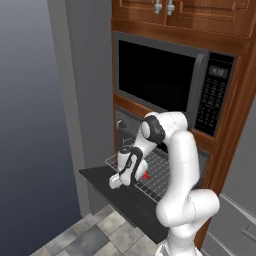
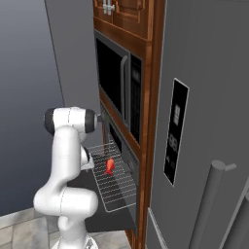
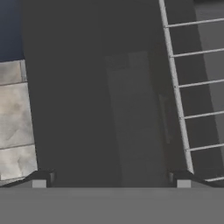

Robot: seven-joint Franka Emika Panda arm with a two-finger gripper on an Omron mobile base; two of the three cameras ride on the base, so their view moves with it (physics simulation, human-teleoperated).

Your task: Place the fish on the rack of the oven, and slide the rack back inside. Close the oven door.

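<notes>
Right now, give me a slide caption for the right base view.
Fish lying on the pulled-out rack above the open oven door, arm alongside.

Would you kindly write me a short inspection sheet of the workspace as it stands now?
Surface: oven door lies open and flat.
Job's things: fish lies on the rack, which is pulled out over the door.
Clutter: nothing seen.
Grippers: gripper open, empty, above the door beside the rack's edge.
Cables: nothing seen.
Surroundings: microwave above the oven, wooden cabinets, fridge, tiled floor.
</notes>
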